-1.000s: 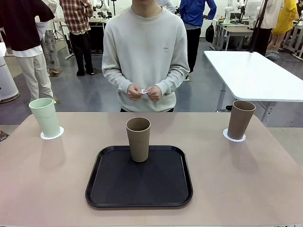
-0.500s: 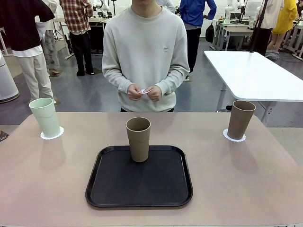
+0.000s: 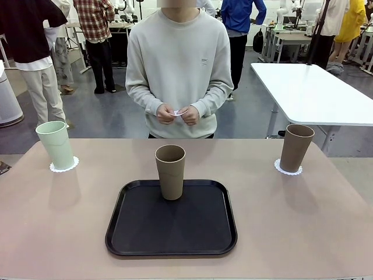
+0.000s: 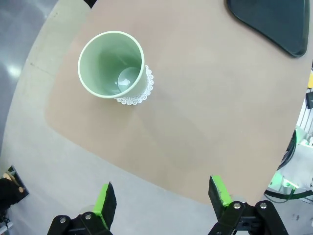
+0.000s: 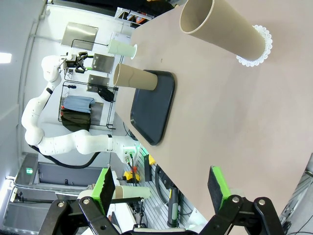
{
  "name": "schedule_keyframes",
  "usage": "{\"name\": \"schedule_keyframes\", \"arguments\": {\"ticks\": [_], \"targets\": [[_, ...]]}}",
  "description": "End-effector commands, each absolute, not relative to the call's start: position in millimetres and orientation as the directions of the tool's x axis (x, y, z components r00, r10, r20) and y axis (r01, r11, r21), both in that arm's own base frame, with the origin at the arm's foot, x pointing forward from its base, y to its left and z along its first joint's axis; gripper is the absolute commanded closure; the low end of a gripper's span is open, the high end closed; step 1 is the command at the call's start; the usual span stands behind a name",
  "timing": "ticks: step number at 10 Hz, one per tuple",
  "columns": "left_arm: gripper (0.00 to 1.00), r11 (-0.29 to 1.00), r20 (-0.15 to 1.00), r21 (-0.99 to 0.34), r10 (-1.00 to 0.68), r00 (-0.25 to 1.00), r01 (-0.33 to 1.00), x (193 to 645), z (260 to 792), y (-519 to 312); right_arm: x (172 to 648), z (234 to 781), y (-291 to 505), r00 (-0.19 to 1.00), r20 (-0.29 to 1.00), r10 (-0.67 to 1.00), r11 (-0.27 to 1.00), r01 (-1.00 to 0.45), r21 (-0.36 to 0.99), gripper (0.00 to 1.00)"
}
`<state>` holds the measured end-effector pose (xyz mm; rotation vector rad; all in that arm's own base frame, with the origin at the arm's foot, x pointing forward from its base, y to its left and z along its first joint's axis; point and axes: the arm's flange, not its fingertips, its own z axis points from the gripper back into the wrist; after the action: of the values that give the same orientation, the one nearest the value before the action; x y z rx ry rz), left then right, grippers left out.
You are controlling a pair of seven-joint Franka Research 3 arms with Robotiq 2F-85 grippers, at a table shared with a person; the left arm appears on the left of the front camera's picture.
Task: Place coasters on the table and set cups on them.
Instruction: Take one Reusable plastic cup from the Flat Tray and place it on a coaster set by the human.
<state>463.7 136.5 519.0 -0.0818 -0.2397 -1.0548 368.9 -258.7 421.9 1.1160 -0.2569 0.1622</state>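
A mint green cup (image 3: pixel 56 144) stands on a lacy white coaster (image 3: pixel 64 167) at the table's (image 3: pixel 70 233) far left. A brown cup (image 3: pixel 295 147) stands on another coaster (image 3: pixel 288 170) at the far right. A second brown cup (image 3: pixel 170 171) stands on the black tray (image 3: pixel 171 233) in the middle. The person holds a small white coaster (image 3: pixel 178 112) in both hands at the far side. My left gripper (image 4: pixel 164 193) hangs open above the table near the green cup (image 4: pixel 111 64) on its coaster (image 4: pixel 139 95). My right gripper (image 5: pixel 161 186) is open, away from the brown cup (image 5: pixel 222 28) on its coaster (image 5: pixel 258 49).
The tray's corner (image 4: pixel 274 24) lies off to one side of my left gripper. A glossy white table (image 3: pixel 315 93) stands behind at the right. People stand in the background. My left arm (image 5: pixel 50 66) appears far off in the right wrist view.
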Motion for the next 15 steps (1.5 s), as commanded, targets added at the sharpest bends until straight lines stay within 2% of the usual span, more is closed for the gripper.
{"name": "schedule_keyframes", "arguments": {"ticks": [1,2,3,4,5,7,10,11,12,13,15], "targets": [[0.00,0.492,0.234,0.048,-0.852,0.469,0.869,464,519,136,369,423,-258,0.962,0.274,-0.007,0.433,-0.244,0.868,0.00],[0.00,0.690,0.258,0.077,-0.711,0.654,0.720,434,507,141,369,423,-258,0.962,0.274,-0.007,0.433,-0.244,0.868,0.00],[0.00,0.794,0.213,0.051,-0.601,0.770,0.606,411,498,134,369,423,-258,0.962,0.274,-0.007,0.433,-0.244,0.868,0.00],[0.00,0.846,0.188,0.001,-0.524,0.831,0.534,378,484,123,369,423,-258,0.962,0.274,-0.007,0.433,-0.244,0.868,0.00],[0.00,0.849,0.178,-0.133,-0.487,0.855,0.511,363,485,113,369,423,-258,0.962,0.274,-0.007,0.433,-0.244,0.868,0.00],[0.00,0.864,0.126,-0.152,-0.465,0.876,0.480,345,479,110,369,423,-258,0.962,0.274,-0.007,0.433,-0.244,0.868,0.00],[0.00,0.857,0.137,-0.165,-0.470,0.872,0.488,341,473,110,369,423,-258,0.962,0.274,-0.007,0.433,-0.244,0.868,0.00],[0.00,0.749,0.268,-0.463,-0.392,0.880,0.474,351,484,133,369,423,-258,0.962,0.274,-0.007,0.433,-0.244,0.868,0.00],[0.00,0.605,0.354,-0.667,-0.257,0.899,0.435,356,487,157,369,423,-258,0.962,0.274,-0.007,0.433,-0.244,0.868,0.00],[0.00,0.528,0.381,-0.750,-0.148,0.913,0.399,364,486,175,369,423,-258,0.962,0.274,-0.007,0.433,-0.244,0.868,0.00],[0.00,0.514,0.363,-0.801,0.006,0.932,0.308,377,479,208,369,423,-258,0.962,0.274,-0.007,0.433,-0.244,0.868,0.00]]}}
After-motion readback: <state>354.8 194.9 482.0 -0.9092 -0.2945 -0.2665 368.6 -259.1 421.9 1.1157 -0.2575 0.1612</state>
